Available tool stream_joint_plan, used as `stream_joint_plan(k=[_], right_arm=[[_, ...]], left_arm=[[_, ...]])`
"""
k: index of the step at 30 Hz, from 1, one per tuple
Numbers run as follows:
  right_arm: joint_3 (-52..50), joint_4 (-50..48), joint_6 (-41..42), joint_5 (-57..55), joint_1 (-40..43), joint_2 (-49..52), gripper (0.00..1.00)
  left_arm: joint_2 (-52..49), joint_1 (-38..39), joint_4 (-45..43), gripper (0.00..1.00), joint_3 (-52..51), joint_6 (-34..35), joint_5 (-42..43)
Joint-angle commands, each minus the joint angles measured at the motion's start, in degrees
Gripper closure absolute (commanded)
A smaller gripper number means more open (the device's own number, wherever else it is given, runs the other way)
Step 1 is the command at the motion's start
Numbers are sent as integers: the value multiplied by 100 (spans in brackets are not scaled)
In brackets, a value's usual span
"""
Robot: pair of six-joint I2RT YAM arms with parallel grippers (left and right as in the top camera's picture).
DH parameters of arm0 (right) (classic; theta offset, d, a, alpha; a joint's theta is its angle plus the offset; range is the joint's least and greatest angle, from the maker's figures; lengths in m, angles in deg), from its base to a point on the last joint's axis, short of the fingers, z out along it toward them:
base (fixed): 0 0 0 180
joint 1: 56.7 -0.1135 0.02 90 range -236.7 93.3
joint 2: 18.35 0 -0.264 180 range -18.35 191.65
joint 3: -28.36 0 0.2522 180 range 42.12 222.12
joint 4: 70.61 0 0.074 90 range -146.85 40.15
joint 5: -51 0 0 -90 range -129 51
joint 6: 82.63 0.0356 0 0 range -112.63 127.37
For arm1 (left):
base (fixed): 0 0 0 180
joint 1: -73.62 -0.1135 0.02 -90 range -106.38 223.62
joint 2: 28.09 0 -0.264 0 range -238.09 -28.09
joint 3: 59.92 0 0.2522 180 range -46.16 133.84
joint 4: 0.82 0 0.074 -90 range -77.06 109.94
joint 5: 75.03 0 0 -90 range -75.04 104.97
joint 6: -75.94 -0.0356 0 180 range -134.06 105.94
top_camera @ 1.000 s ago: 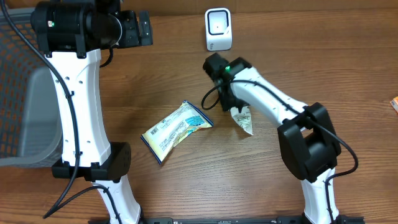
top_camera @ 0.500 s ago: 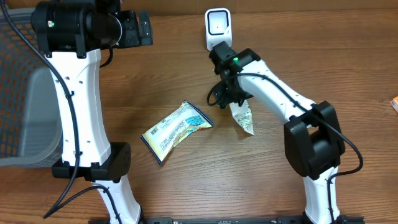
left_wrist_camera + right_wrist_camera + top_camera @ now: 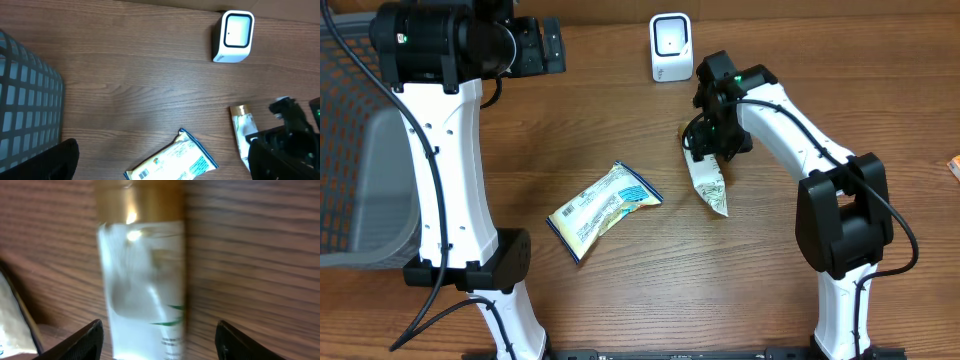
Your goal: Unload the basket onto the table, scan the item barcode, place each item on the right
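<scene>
The tube lies flat on the surface, right of centre in the overhead view. Its gold cap points toward the top of the frame and its crimped tail slants to the lower right. The right gripper hangs over the cap end. In the right wrist view its fingers are spread to either side of the tube's body, and bare wood shows between the right-hand finger and the tube, so nothing is pinched. That view is blurred, and I cannot tell whether the left-hand finger touches the tube. The tube's long axis runs up the wrist frame, across the line between the fingers, which looks suited to closing across its width.

The scanner stands near the top edge, just up and left of the gripper, with open wood between them for a short carry. The snack packet lies left of the tube, apart from it. The left gripper, in the upper left, is spread wide and holds nothing. It is well apart from the tube, so the right arm is clearly the nearer one.
</scene>
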Motion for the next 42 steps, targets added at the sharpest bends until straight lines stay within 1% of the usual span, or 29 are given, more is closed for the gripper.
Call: stream_joint_plan(k=[1, 3, 5, 6, 8, 9, 10, 14, 17, 24, 25, 26, 27, 28, 30, 31, 34, 38, 42], right_arm=[[-205, -125, -254, 151, -214, 7, 25], [-234, -144, -254, -382, -365, 4, 18], [-234, -144, -251, -863, -507, 4, 15], [-234, -144, -240, -1224, -616, 4, 10], [-234, -136, -162, -1825, -791, 7, 7], [-236, -138, -144, -1989, -855, 7, 1], [-236, -146, -144, -2116, -931, 7, 0], [-236, -162, -127, -2402, -1161, 42, 0], [-236, -162, 142, -2837, -1222, 201, 0], [-236, -188, 511, -2940, -1134, 634, 1], [-236, -205, 549, -2933, -1119, 638, 5], [-236, -223, 546, -2898, -1099, 638, 14], [-232, -234, 546, -2859, -1069, 636, 30], [-221, -229, 549, -2822, -1049, 636, 44], [-214, -216, 546, -2667, -997, 636, 64], [-146, -118, 553, -2435, -916, 636, 78], [83, 120, 568, -1993, -761, 623, 84], [522, 490, 564, -1226, -531, 553, 85], [1032, 922, 382, 85, -201, 494, 85]], left_arm=[[118, 11, -7, 0, 39, -109, -35], [120, 11, -7, 1, 39, -109, -35], [118, 11, -7, 0, 39, -109, -35], [118, 11, -4, 1, 39, -109, -35], [120, 11, -7, 0, 39, -109, -35], [118, 11, -7, 1, 39, -109, -35], [118, 11, -7, 1, 39, -109, -35], [118, 11, -7, 0, 39, -109, -35], [118, 11, -7, 0, 39, -109, -35], [118, 11, -7, 0, 39, -109, -35], [118, 11, -7, 0, 39, -109, -35], [118, 11, -7, 0, 39, -109, -35], [118, 11, -7, 0, 39, -109, -35], [118, 11, -7, 1, 39, -109, -35], [118, 11, -7, 0, 39, -109, -35], [120, 11, -7, 1, 39, -109, -35], [118, 11, -7, 1, 39, -109, -35], [118, 11, -4, 0, 39, -109, -35], [118, 11, -7, 0, 39, -109, -35]])
